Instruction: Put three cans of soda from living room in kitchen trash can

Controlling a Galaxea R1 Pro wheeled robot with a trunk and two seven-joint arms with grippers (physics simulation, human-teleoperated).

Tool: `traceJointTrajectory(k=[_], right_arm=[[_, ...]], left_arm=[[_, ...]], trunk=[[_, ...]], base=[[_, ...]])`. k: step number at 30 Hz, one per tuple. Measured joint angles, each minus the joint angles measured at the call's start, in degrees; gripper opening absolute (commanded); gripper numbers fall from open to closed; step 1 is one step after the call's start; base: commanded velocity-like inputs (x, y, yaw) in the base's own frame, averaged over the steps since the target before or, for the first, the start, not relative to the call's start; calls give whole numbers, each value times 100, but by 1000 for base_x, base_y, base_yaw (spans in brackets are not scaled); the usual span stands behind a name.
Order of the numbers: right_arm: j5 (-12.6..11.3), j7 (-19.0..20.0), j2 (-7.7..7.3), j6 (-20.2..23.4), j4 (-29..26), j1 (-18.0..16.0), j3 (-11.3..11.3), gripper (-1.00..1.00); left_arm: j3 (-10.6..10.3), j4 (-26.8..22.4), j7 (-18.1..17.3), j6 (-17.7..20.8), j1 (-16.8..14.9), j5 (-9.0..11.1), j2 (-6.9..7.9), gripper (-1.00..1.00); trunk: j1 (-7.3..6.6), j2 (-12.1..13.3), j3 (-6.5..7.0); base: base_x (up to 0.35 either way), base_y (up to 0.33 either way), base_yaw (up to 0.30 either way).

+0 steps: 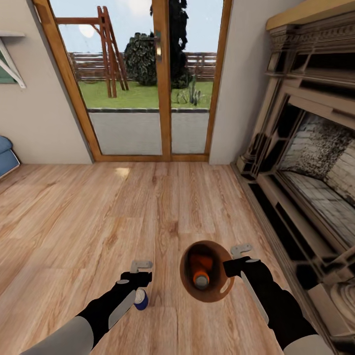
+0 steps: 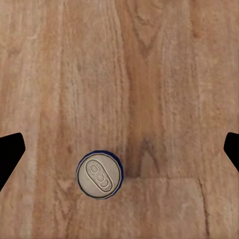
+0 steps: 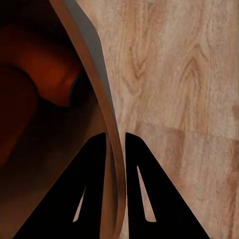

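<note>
Nearest me, my left gripper (image 1: pixel 141 272) hangs over the dark blue soda can with the silvery top (image 1: pixel 141 299), which stands upright on the reddish wood plank floor (image 1: pixel 98 222), just beside my left forearm; in the left wrist view the can (image 2: pixel 99 175) sits between the two dark fingertips (image 2: pixel 10 154), which stand wide apart and touch nothing; I judge this can light, stiff and smooth-walled, so I would take it around its round side, mid-height, with gentle pressure, since a thin can may dent or slip; to its right, my right gripper (image 1: pixel 235 258) has its fingers (image 3: pixel 94 189) drawn together on the thin rim of the light grey cylindrical bin with the brown inner wall (image 1: pixel 226 286), one finger inside and one outside; the bin (image 3: pixel 97 99) looks rigid but hangs from one edge, so it may swing; inside it lies an orange soda can (image 1: pixel 200 271), silvery end up; I cannot find a third can; farther off stand the wood-framed glass doors (image 1: pixel 162 98), the brick-and-stone fireplace (image 1: pixel 315 162) at right, and a blue sofa edge (image 1: pixel 6 155) at left
</note>
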Motion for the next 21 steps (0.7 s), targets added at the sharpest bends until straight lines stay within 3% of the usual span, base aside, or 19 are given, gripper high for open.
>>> traceJointTrajectory(k=[16, 21], right_arm=[[11, 20, -29, 20, -25, -26, -67, -100], [1, 24, -35, 366, -30, -93, -69, -100]], left_arm=[[27, 7, -37, 8, -3, 7, 6, 100], [54, -12, -43, 16, -8, 14, 11, 100]], trunk=[[351, -642, -287], [461, -842, -377]], base=[[0, 0, 0], [0, 0, 0]])
